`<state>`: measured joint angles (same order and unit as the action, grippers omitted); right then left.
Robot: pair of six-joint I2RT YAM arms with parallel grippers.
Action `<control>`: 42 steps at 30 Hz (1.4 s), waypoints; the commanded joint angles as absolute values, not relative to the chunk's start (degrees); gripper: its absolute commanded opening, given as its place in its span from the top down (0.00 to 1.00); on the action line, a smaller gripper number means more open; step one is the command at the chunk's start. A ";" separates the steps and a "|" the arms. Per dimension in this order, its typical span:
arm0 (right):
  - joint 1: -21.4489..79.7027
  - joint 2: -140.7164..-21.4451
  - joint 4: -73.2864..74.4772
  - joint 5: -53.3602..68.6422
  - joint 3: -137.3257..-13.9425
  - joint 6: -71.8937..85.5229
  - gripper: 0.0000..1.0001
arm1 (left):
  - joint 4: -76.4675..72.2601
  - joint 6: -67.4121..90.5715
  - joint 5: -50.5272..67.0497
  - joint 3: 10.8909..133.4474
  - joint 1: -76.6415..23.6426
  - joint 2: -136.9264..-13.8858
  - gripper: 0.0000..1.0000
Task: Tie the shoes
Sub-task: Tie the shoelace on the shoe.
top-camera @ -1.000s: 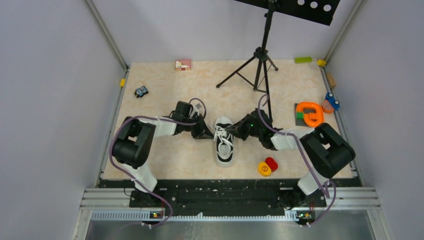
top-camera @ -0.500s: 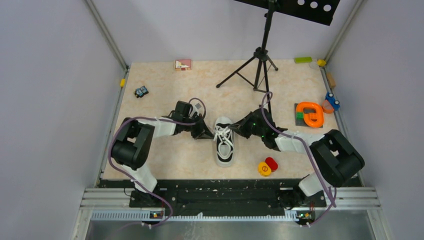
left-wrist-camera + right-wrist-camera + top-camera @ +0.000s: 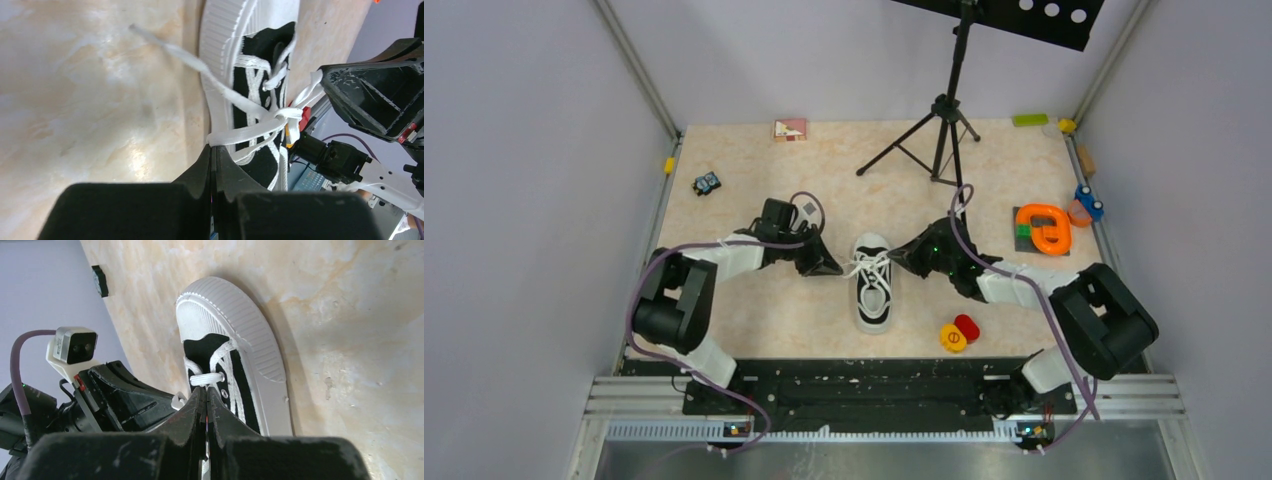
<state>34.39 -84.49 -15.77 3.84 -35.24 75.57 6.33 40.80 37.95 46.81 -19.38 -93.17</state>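
Observation:
The black sneaker (image 3: 874,295) with white toe cap and white laces (image 3: 870,264) lies mid-table, toe pointing away from the arm bases. My left gripper (image 3: 834,269) is just left of the shoe, shut on a white lace loop (image 3: 250,131) that runs taut to the knot over the tongue. My right gripper (image 3: 900,259) is just right of the shoe, shut on another lace strand (image 3: 206,378). A loose lace end (image 3: 170,47) trails on the table. The shoe shows in the left wrist view (image 3: 260,165) and the right wrist view (image 3: 235,340).
A black tripod (image 3: 944,120) stands behind the shoe. An orange ring toy (image 3: 1044,228) and a blue toy (image 3: 1089,203) sit at the right. Red and yellow discs (image 3: 959,333) lie near front right. A small toy car (image 3: 707,183) and a pink box (image 3: 790,128) are at the back left.
Both grippers have drawn outward from the shoe, left to the left and right to the right, pulling the lace strands tighter across the knot. The shoe has stayed in place.

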 commanded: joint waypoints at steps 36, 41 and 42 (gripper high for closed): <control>28.61 -80.82 -7.97 -2.59 -35.71 70.11 1.00 | 22.78 26.89 44.10 50.20 -11.69 -88.14 1.00; 27.88 -80.22 -7.92 -2.83 -34.67 70.08 1.00 | 23.35 26.12 45.07 48.91 -11.69 -87.38 1.00; 27.80 -80.24 -7.85 -2.91 -34.51 70.02 1.00 | 23.42 26.03 45.52 48.98 -11.69 -87.22 1.00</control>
<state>28.86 -80.86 -7.20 -1.41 -35.22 70.91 22.79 28.23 43.05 49.28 -11.99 -88.18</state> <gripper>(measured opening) 0.009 0.006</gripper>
